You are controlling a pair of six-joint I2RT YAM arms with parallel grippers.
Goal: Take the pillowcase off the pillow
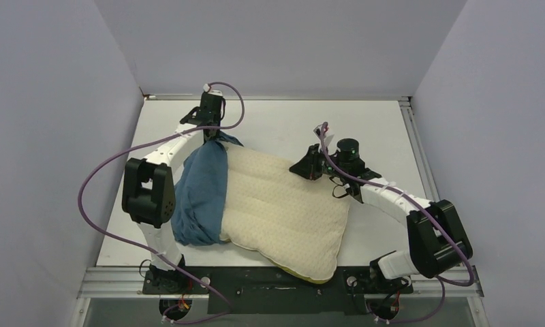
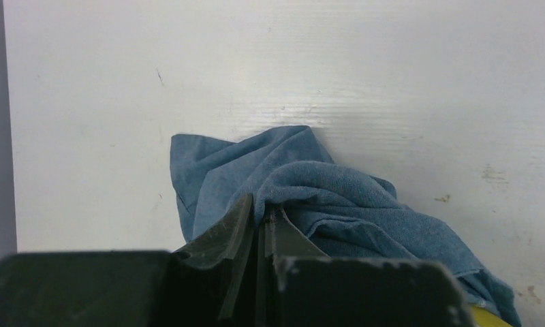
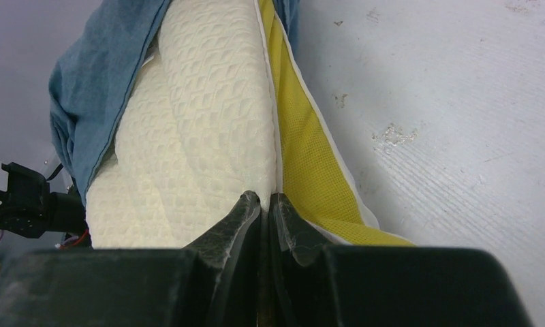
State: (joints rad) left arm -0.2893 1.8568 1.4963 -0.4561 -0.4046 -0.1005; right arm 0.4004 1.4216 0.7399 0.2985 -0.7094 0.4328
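The cream quilted pillow (image 1: 283,211) lies across the middle of the table, most of it bare. The slate-blue pillowcase (image 1: 200,194) is bunched over its left end. My left gripper (image 1: 214,133) is at the far left corner, shut on a fold of the pillowcase (image 2: 324,197), with cloth pinched between the fingers at the gripper (image 2: 266,212). My right gripper (image 1: 309,165) is at the pillow's far right edge, shut on the pillow's seam (image 3: 266,197) between the cream top (image 3: 201,122) and the mustard-yellow edge (image 3: 304,163).
The white table (image 1: 372,129) is walled by grey panels at the left, back and right. The pillow's near corner hangs over the front rail (image 1: 256,283). Purple cables (image 1: 106,170) loop beside both arms.
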